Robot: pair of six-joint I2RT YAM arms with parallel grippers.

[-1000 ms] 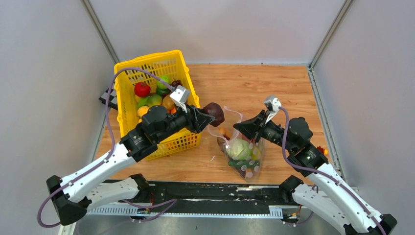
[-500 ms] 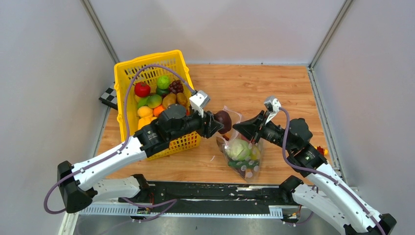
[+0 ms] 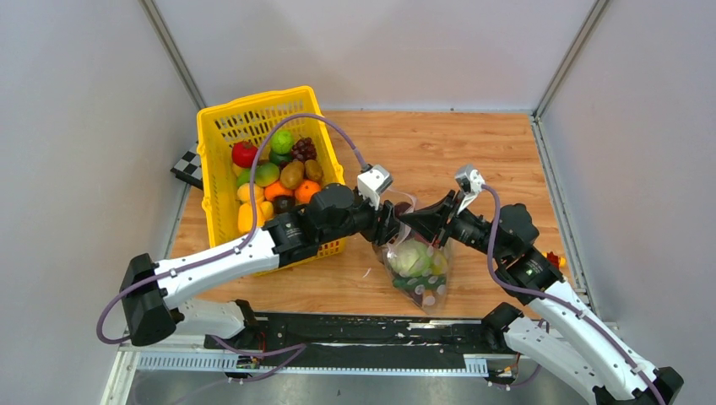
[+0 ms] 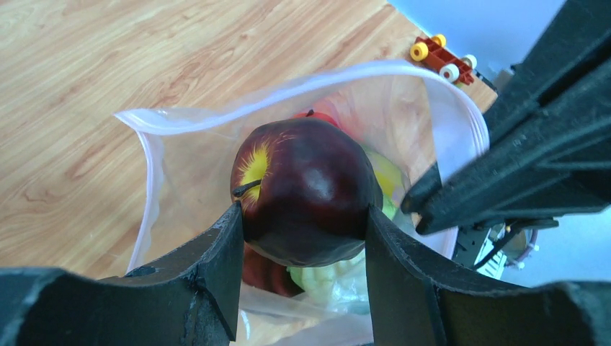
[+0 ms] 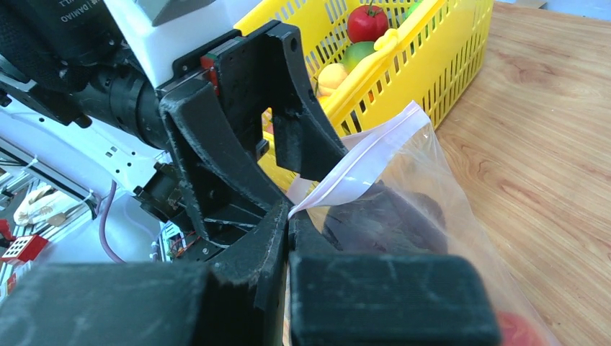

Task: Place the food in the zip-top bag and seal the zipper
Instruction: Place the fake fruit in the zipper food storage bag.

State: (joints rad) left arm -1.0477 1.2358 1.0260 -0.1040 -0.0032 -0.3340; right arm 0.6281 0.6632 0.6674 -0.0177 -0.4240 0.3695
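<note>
Over a wood-grain tabletop [image 3: 456, 148], a clear, floppy plastic zip-top bag [image 3: 426, 283] printed with white dots stands mouth-up between two robot arms. Its pale zipper strip [image 4: 173, 124] curves wide open. Inside lie a pale green toy cabbage [image 3: 412, 257] and several other glossy pieces (too jumbled behind the plastic to count).

The left gripper [image 4: 302, 213] reaches in from the basket side, its arm stretched low across the table. Its two black fingers are clamped on either side of a dark red, glossy toy apple [image 4: 310, 180] with a yellow patch by the stem. The apple sits at the bag's mouth and shows as a dark shape through the plastic in the right wrist view.

The right gripper [image 5: 288, 216] comes in from the opposite side, fingers pressed together on the bag's upper edge, holding that side of the mouth up. The two grippers nearly meet tip to tip above the bag.

Behind the left arm stands one yellow lattice plastic basket [image 3: 221, 126] holding roughly a dozen toy fruits, among them a red tomato [image 3: 245, 153], a bunch of dark grapes [image 3: 302, 149] and an orange [image 3: 307, 191]. One small red wheeled block [image 4: 439, 56] lies near the table's right edge. Tally: two arms, one bag, one basket, one apple in hand.
</note>
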